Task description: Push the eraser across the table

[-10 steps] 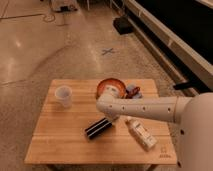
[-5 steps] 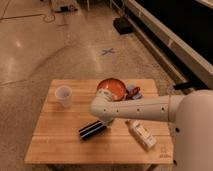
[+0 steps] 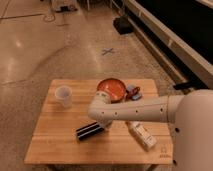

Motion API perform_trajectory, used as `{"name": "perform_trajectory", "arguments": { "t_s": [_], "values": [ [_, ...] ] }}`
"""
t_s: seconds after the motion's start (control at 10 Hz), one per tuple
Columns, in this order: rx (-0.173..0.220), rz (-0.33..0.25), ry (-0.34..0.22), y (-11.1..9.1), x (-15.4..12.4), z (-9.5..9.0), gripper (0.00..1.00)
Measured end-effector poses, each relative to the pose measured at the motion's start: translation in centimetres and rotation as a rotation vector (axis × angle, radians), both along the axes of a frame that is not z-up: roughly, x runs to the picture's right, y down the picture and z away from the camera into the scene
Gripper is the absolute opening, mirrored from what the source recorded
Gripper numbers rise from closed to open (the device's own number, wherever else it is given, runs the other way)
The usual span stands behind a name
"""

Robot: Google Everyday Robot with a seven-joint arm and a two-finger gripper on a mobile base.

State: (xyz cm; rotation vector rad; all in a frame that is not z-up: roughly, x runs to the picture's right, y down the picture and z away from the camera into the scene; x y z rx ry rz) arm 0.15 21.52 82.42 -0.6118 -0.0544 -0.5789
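**Eraser sliding left under my push**

Since a second ago, the small flat black rectangular eraser with the pale lengthwise stripe (image 3: 90, 131) has slid leftward and a little toward the near edge of the square light wooden butcher-block desk (image 3: 55, 150), and my white arm has swung with it, elbow bending further over the middle of the top. My gripper (image 3: 104, 123) sits low at the eraser's right end, touching or just beside it; my own wrist hides the jaws, so I cannot tell whether they are open or closed.

I judge the push well begun but not finished. The eraser now lies angled, slightly left of centre in the near half of the desk, with a broad stretch of bare wood between it and the left edge. What remains, as I read it, is to keep driving it along that line without letting it pivot away from the contact.

Around it, a white paper cup (image 3: 63, 96) stands well apart at the far left, a red-orange bowl (image 3: 111, 89) sits behind my arm, a small red-and-blue object (image 3: 133, 91) lies just beside the bowl, and a white-and-brown carton (image 3: 141, 135) lies flat to my right. Plank seams run across the desk. Beyond it is polished pale concrete floor with a blue cross mark (image 3: 107, 51).
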Motion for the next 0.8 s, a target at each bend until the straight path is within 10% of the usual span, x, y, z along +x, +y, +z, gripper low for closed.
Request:
{"name": "perform_trajectory", "arguments": {
  "t_s": [0.8],
  "values": [
    [-0.018, -0.011, -0.002, 1.1, -1.5, -1.3, 0.02]
  ]
}}
